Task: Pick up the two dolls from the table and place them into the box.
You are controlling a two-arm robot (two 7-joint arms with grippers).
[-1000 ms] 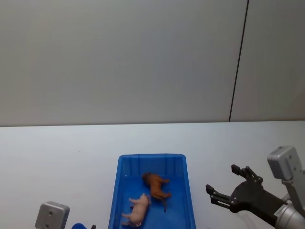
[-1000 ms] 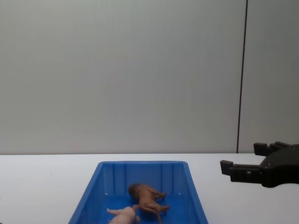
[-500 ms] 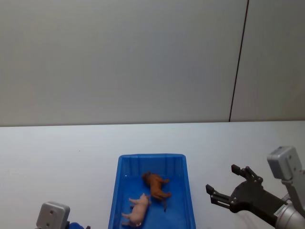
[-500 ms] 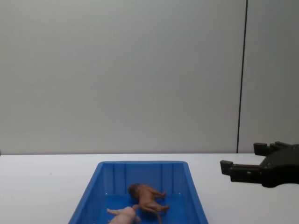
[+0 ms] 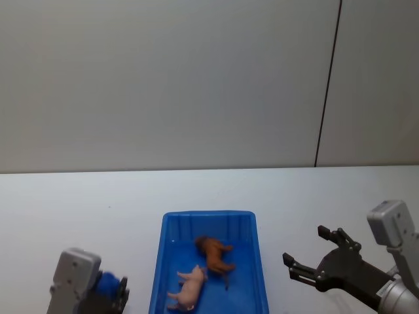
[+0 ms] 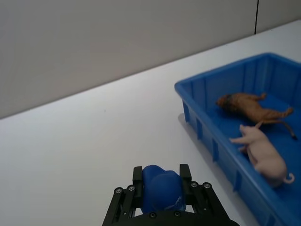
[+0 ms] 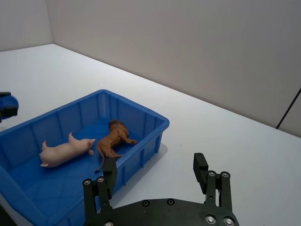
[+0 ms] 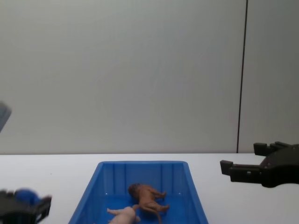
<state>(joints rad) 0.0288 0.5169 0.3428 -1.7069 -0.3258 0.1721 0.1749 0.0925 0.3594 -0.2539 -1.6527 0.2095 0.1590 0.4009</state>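
Lion (image 5: 215,254) and pig (image 5: 188,288) both lie inside the box (image 5: 253,256). Left claw (image 6: 162,181) grips a blue object beside the box; right claw (image 5: 315,252) hangs spread open. You should move the left over the box and release the object.

The right gripper (image 5: 319,254) hangs low on the robot's right, its dark fingers (image 7: 110,172) spread wide apart with nothing between them. From the chest camera it (image 8: 243,163) juts in from the right edge, fingers level and pointing left. Behind it the grey wrist block (image 5: 393,229) tilts upward. The left gripper (image 6: 161,180) sits low on the left, its short black fingers pressed against a small blue object (image 6: 162,189) clamped between them. Its grey wrist housing (image 5: 73,281) leans inward, near the lower left corner.
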